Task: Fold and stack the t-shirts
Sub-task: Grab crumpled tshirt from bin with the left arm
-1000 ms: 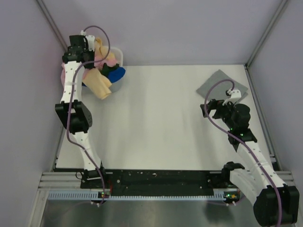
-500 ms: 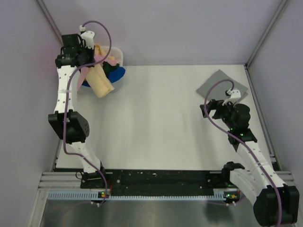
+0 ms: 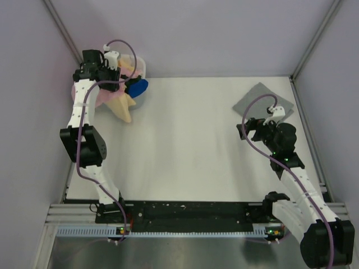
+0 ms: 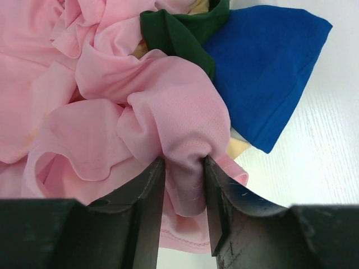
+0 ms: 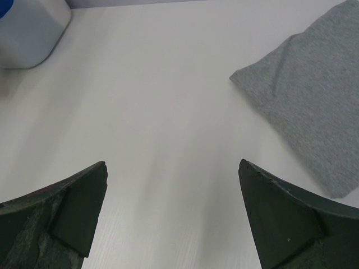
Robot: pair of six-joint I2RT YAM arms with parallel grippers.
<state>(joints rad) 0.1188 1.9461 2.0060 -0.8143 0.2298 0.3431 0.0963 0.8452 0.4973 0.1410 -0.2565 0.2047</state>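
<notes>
Overhead, the left gripper (image 3: pixel 116 78) is positioned at the white tub (image 3: pixel 141 66) in the far-left corner, with the pale yellow t-shirt (image 3: pixel 122 106) draped out of it. The grey t-shirt (image 3: pixel 263 101) is laid flat at far right, near the right gripper (image 3: pixel 245 131). At the left wrist, a fold of the pink t-shirt (image 4: pixel 101 112) is between the opening fingers, beside the blue t-shirt (image 4: pixel 263 73). At the right wrist, the fingers are spread wide apart above the table (image 5: pixel 168 84).

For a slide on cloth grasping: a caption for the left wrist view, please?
Left gripper opens around a fold of the pink t-shirt; blue t-shirt and dark green t-shirt bunched beside it.
</notes>
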